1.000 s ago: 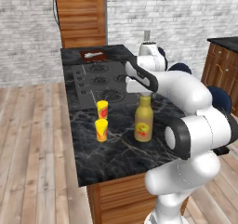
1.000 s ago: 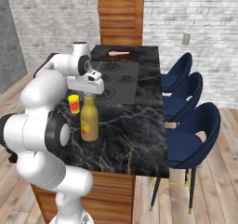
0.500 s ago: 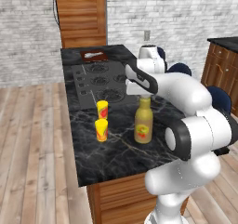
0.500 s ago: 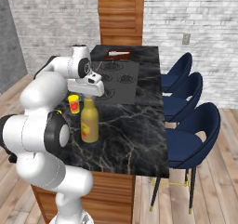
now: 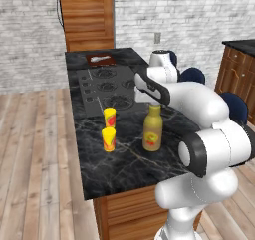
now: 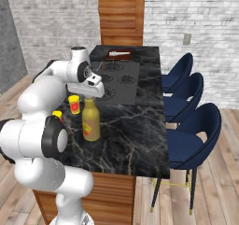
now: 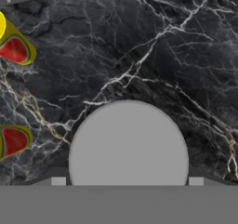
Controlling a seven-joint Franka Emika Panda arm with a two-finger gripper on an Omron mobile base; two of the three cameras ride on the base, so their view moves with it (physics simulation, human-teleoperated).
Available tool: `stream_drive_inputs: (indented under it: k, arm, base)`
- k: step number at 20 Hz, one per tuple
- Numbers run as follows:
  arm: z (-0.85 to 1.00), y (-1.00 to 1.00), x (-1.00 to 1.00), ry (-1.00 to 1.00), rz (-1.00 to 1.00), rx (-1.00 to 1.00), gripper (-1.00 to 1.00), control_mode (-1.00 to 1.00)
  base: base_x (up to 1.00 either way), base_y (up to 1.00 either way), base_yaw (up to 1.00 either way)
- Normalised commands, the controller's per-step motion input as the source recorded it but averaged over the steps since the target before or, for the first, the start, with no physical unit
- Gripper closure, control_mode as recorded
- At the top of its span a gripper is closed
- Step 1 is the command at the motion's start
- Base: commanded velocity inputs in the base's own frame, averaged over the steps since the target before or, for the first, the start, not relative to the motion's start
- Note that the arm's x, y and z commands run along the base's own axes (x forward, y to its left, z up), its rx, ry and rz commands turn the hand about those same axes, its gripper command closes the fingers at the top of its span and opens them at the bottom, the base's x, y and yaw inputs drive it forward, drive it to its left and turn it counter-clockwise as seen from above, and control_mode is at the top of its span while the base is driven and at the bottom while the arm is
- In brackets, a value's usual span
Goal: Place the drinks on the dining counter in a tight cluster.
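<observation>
- Three drinks are standing on the dining counter point(image 5: 124, 169): a mustard-yellow bottle point(image 5: 152, 130) with a grey cap, and two small yellow-and-red drinks, one nearer the cooktop point(image 5: 109, 117) and one nearer the counter's front edge point(image 5: 108, 139).
- All three are sitting upright on the black marble, just in front of the built-in cooktop point(image 5: 107, 87).
- Both small drinks are standing near each other, while the mustard-yellow bottle is standing apart from them with bare marble between, so the cluster is not looking tight yet.
- Directly above the mustard-yellow bottle, the gripper point(image 6: 92, 89) is hanging over its cap; in the hand view the grey cap point(image 7: 128, 144) is sitting centred and large, with the two small drinks off at the left edge.
- Whether the fingers are parted or pressed together I cannot tell, since they are not showing clearly, but the bottle's cap is sitting between them and the bottle has moved with the gripper.
- Judging from this layout, the grouping is looking unfinished: the large bottle is probably needing a shift toward the two small drinks, or the reverse.
</observation>
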Motion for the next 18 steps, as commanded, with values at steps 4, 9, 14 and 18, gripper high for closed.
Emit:
stream_drive_inputs:
  k: [4,9,14,18]
  arm:
    - [0.0,0.0,0.0,0.0,0.0,0.0,-1.0,-1.0]
    - [0.0,0.0,0.0,0.0,0.0,0.0,-1.0,-1.0]
    - [0.0,0.0,0.0,0.0,0.0,0.0,-1.0,-1.0]
    - [0.0,0.0,0.0,0.0,0.0,0.0,-1.0,-1.0]
  base:
    - [0.0,0.0,0.0]
    - [0.0,0.0,0.0]
    - [0.0,0.0,0.0]
    - [0.0,0.0,0.0]
